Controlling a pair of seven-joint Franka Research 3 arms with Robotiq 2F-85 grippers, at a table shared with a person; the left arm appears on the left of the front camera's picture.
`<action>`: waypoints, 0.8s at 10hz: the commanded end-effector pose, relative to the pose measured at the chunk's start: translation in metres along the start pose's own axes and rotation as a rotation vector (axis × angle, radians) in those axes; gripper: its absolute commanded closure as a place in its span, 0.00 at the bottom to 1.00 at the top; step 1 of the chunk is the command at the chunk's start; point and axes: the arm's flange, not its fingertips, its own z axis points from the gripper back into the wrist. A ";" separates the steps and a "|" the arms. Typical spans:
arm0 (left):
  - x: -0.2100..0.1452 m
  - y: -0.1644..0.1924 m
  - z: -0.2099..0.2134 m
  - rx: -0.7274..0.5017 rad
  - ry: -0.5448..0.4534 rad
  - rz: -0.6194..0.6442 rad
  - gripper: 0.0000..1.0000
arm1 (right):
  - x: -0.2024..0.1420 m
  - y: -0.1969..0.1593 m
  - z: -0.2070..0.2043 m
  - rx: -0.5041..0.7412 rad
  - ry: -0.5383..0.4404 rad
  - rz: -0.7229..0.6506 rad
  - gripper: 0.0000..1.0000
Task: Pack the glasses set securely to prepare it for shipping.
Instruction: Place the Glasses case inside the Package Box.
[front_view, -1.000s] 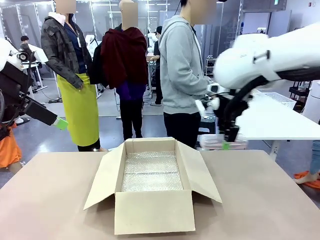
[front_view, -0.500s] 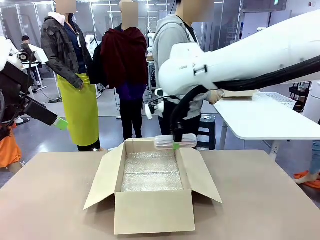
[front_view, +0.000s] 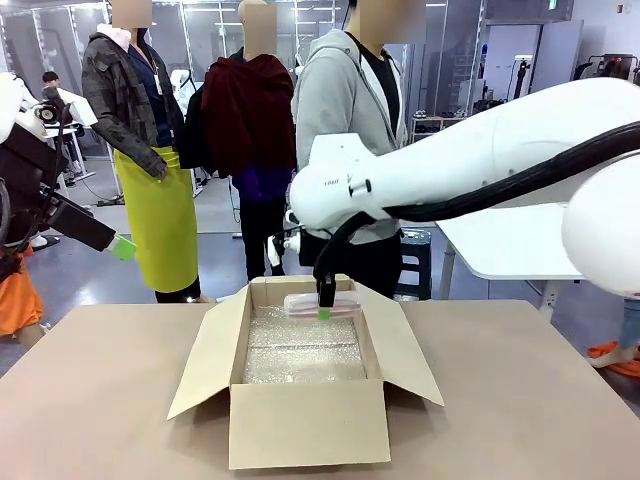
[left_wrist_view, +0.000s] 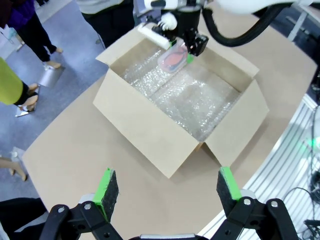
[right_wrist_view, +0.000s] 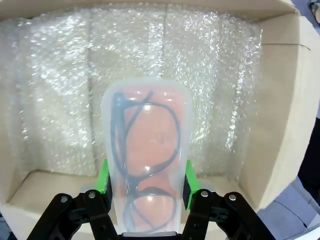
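Observation:
A pale pink translucent glasses case (right_wrist_view: 147, 150) with black-framed glasses inside is clamped between the green pads of my right gripper (right_wrist_view: 145, 176), which is shut on it. In the front view the case (front_view: 322, 304) hangs level just above the far end of the open cardboard box (front_view: 305, 425), under the right gripper (front_view: 322, 298). The left wrist view shows the same case (left_wrist_view: 173, 57) over the box (left_wrist_view: 145, 130). My left gripper (left_wrist_view: 167, 187) is open with nothing in it, held high off the table's left side (front_view: 120, 246).
Bubble wrap (front_view: 300, 350) lines the box floor (right_wrist_view: 140, 75). The box flaps (front_view: 205, 355) stand spread outward. A person in a grey hoodie (front_view: 345, 130) stands behind the table's far edge. A white table (front_view: 500, 245) is at the back right.
My right arm has swung from the far right to the middle with the pink case, which now hangs lower over the box's far end. The left arm has stayed still.

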 end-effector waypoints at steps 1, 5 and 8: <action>0.000 0.001 0.001 -0.002 -0.004 -0.004 0.00 | 0.014 0.003 -0.019 -0.074 0.006 0.007 0.37; 0.000 0.001 0.001 -0.002 -0.004 -0.004 0.00 | 0.024 -0.011 -0.058 -0.106 0.038 0.037 0.37; 0.000 0.001 0.001 -0.002 -0.004 -0.004 0.00 | 0.022 -0.016 -0.063 -0.099 0.018 0.003 0.37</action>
